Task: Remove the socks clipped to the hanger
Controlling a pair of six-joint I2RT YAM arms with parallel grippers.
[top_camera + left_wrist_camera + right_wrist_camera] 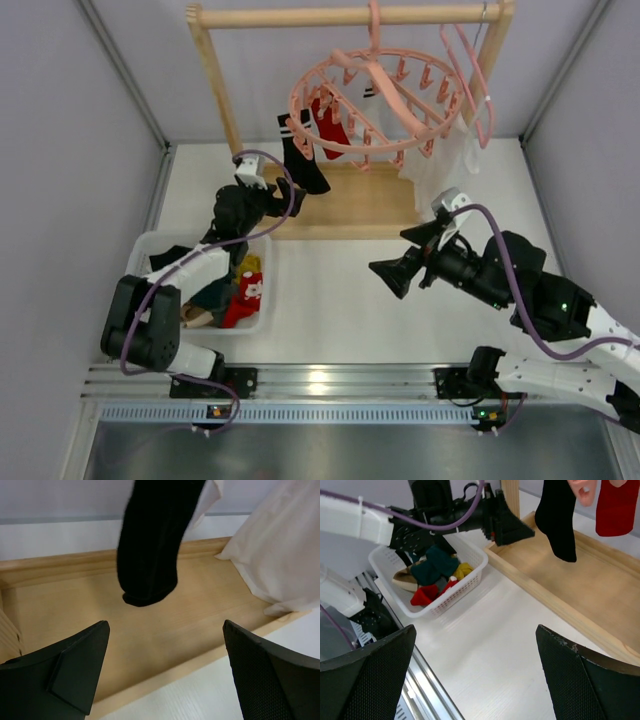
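Hanging from the round salmon-pink plastic drying ring [392, 95] up on the wooden rail, a black sock with white cuff stripes [302, 150] and a red sock [328, 125] are clipped on its left side. The left gripper [285, 205] sits just under that black sock, jaws spread wide and nothing in them, with the toe dangling above the gap over the pale wooden base board [190, 620]. The right gripper [388, 272] hovers mid-table, just as wide and empty. By the left arm, a white plastic basket [145, 245] holds a heap of teal, yellow and red socks [437, 570]. A large white cloth bag [445, 165] hangs at the right.
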